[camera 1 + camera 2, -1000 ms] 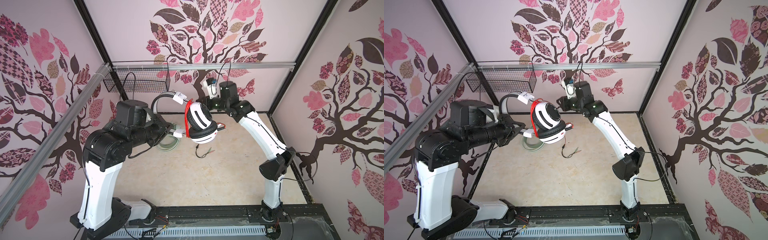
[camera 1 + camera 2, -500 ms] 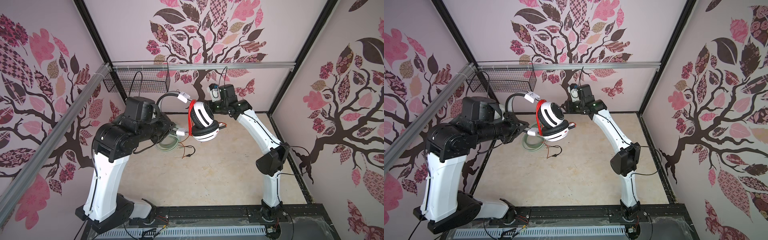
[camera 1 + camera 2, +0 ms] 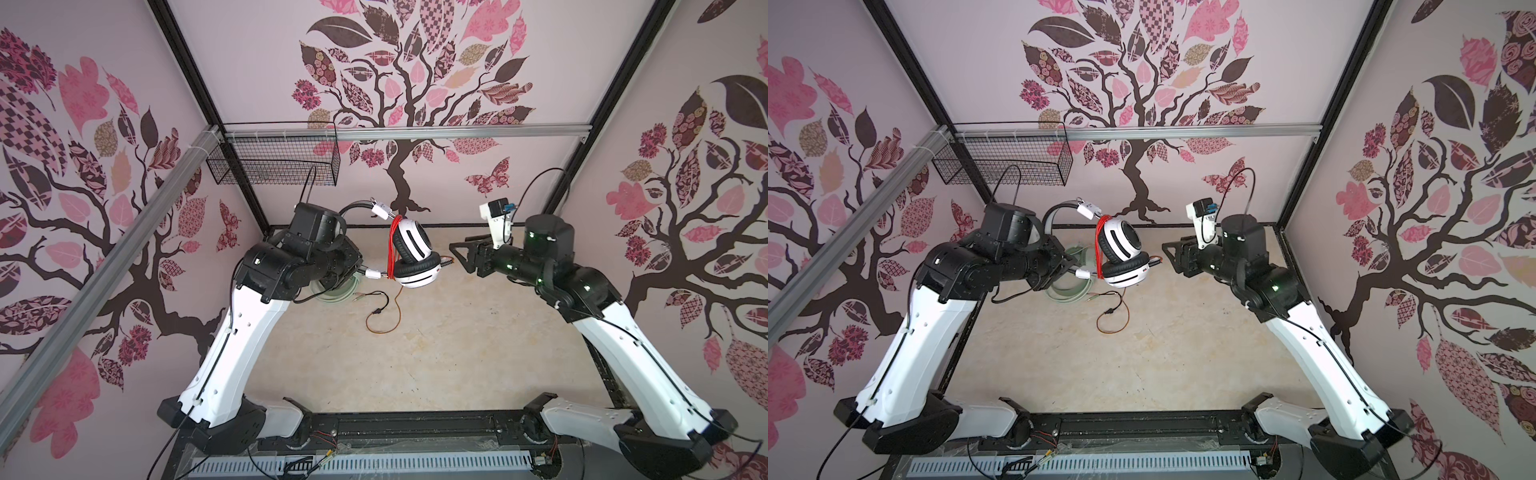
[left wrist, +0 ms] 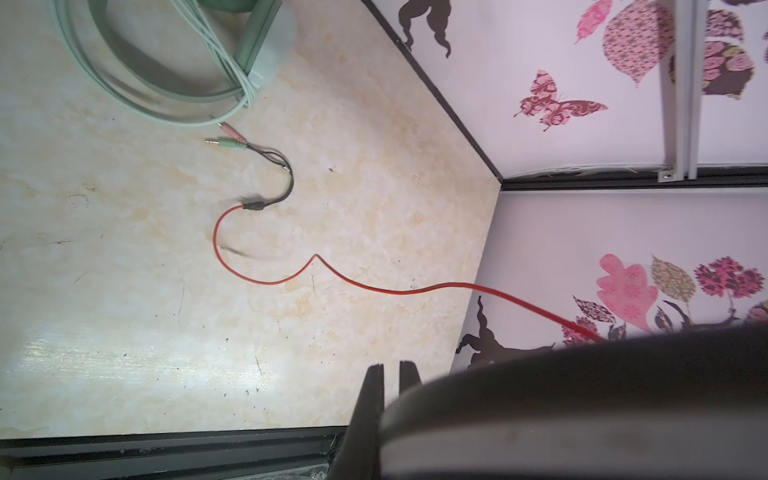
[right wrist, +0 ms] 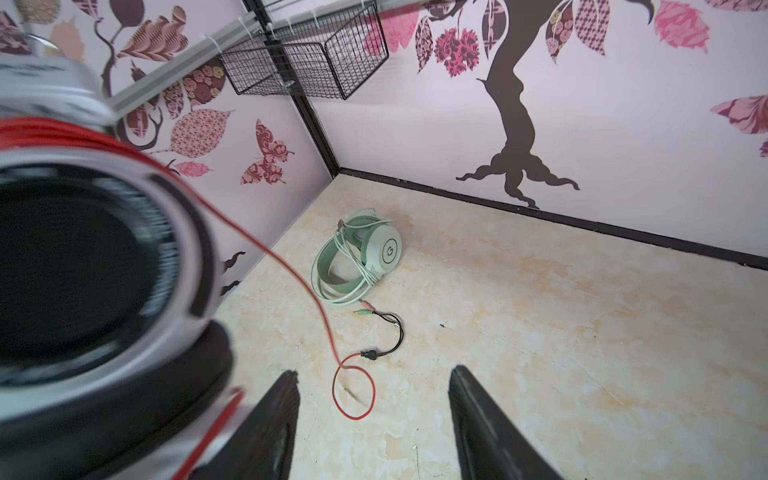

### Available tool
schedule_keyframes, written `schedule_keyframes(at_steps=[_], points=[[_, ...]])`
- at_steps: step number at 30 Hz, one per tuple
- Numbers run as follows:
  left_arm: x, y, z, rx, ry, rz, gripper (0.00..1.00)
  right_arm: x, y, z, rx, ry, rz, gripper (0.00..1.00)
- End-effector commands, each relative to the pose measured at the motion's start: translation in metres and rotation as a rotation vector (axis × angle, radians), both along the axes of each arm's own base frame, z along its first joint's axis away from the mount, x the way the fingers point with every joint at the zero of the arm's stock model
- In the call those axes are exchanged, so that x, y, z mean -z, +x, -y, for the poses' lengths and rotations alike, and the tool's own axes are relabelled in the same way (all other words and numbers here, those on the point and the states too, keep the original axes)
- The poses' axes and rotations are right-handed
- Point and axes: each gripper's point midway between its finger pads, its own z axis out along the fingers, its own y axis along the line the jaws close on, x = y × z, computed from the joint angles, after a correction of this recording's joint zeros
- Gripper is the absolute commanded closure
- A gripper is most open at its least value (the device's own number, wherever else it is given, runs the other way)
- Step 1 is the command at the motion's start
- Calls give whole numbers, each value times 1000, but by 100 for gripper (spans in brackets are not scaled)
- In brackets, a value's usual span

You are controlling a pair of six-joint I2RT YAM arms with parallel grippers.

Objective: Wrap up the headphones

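Note:
The white-and-black headphones (image 3: 412, 254) hang in the air at the back middle, with orange-red cable (image 3: 391, 243) wound in several turns around them. My left gripper (image 3: 360, 269) is shut on their thin headband beside a white slider; in the left wrist view the jaws (image 4: 390, 366) stand almost together behind the black headband. The cable's loose tail (image 3: 1113, 322) drops to the floor and ends in two plugs (image 4: 227, 139). My right gripper (image 3: 457, 254) stands open just right of the ear cups, holding nothing (image 5: 374, 371). The mint-green headphones (image 5: 362, 257) lie wrapped on the floor, partly under my left arm.
A black wire basket (image 3: 278, 163) hangs on the back wall at the left. Walls close the cell on three sides, with a black rail (image 3: 415, 428) along the front. The beige floor (image 3: 1163, 365) is bare towards the front.
My right gripper has opened and drawn back to the right, away from the headphones. My left arm has shifted the headphones lower and rightward, and more cable tail now lies on the floor.

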Motion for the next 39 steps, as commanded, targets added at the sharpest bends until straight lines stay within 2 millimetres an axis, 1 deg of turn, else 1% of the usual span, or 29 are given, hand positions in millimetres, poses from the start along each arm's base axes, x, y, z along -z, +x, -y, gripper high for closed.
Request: schedule_keyframes(at_steps=[1, 3, 6, 8, 10, 13, 16, 17, 18, 20, 22, 26, 29, 33, 35, 39], points=[[-1, 16, 8, -22, -57, 54, 100, 34, -5, 5, 10, -55, -84, 39], [13, 18, 13, -13, -58, 19, 100, 38, -12, 9, 7, -73, -79, 37], [40, 19, 16, -5, -35, -43, 100, 50, -18, 10, -12, -92, -95, 35], [57, 18, 17, 4, -23, -76, 100, 61, -20, 8, -29, -102, -119, 35], [70, 16, 18, 7, -21, -94, 100, 73, -18, 7, -25, -101, -134, 35], [81, 13, 14, -3, -11, -101, 100, 97, -14, 4, -19, -89, -180, 35], [92, 11, 7, -14, 25, -122, 100, 113, -11, -5, -39, -59, -223, 35], [96, 10, 5, -14, 28, -132, 100, 119, -8, -5, -28, -60, -236, 35], [100, 10, 4, -12, 27, -140, 100, 129, -5, -4, -15, -79, -258, 35], [109, 9, -2, -21, 16, -158, 100, 154, 5, -5, 4, -130, -319, 35], [116, 9, -8, -33, -5, -172, 100, 174, 11, -12, -6, -132, -374, 34], [134, 9, -32, -83, -26, -220, 100, 200, 21, -31, -39, -61, -434, 34], [149, 8, -50, -127, -17, -249, 100, 221, 29, -46, -76, -41, -498, 34], [168, 3, -70, -179, -12, -306, 100, 242, 39, -64, -125, -30, -581, 34], [173, -1, -76, -183, -16, -319, 100, 250, 44, -69, -137, -31, -599, 34], [166, -12, -76, -150, -6, -303, 100, 261, 45, -79, -164, -48, -630, 35]])
